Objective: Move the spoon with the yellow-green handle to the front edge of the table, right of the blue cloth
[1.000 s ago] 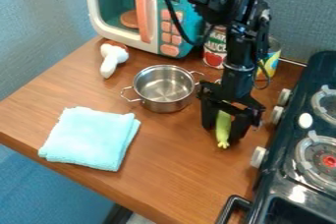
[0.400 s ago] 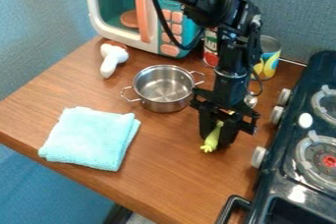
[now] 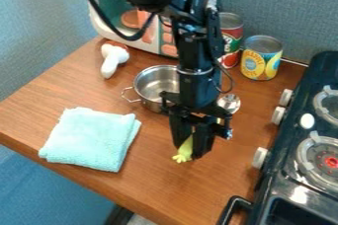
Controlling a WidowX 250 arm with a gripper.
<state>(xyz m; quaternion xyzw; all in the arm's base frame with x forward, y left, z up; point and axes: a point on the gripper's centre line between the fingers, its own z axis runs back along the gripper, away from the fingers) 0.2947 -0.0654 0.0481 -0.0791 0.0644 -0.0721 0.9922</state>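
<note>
In the camera view, the claw (image 3: 191,148) points down over the table (image 3: 158,184), its two fingers parted by about the width of the spoon's green handle (image 3: 184,150) and closed on it. So the handle is between the fingers, at no offset to either side. Its long axis tilts, running roughly from 7 to 1 o'clock; the pale knobbly end pokes out below at 7, and the upper part is hidden by the claw. Whether that low end touches the wood, I cannot tell. From the claw, the pot (image 3: 153,105) lies near, at 11 o'clock, partly behind the arm. The spoon's bowl is at 1, the cloth (image 3: 91,139) well apart at 9, and the stove (image 3: 277,169) at about 4.
</note>
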